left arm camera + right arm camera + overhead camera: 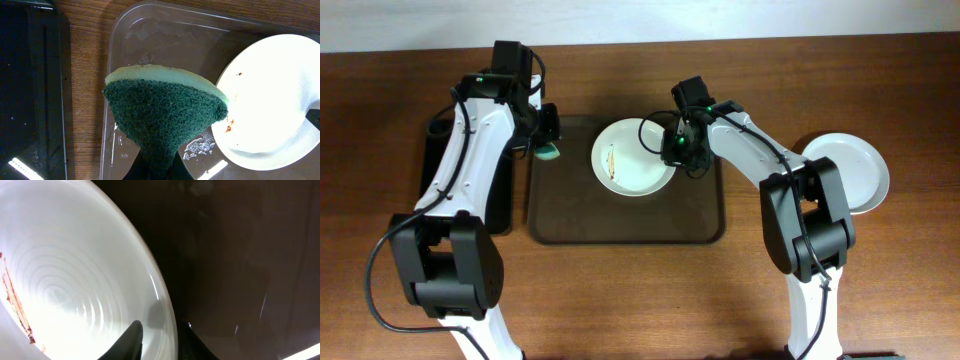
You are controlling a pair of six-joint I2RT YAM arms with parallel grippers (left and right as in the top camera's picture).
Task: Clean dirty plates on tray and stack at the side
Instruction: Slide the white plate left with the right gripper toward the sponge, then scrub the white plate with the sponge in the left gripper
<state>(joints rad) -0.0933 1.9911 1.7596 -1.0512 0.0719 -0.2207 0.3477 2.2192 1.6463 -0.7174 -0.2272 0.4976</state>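
One white plate (632,160) with a thin yellowish smear lies on the dark brown tray (620,225). My right gripper (678,150) is at its right rim. In the right wrist view one finger is inside the plate (75,280) and one outside, closing on the rim (160,340); a reddish smear shows at the left. My left gripper (549,140) is shut on a green-and-yellow sponge (165,110) over the tray's far left corner (150,35), left of the plate (275,100), not touching it. A white plate (850,170) lies on the table to the right.
A smaller black glossy tray (500,195) lies left of the brown tray, under my left arm; it also shows in the left wrist view (30,90). Wet spots lie on the brown tray near the sponge. The wooden table surrounds both trays.
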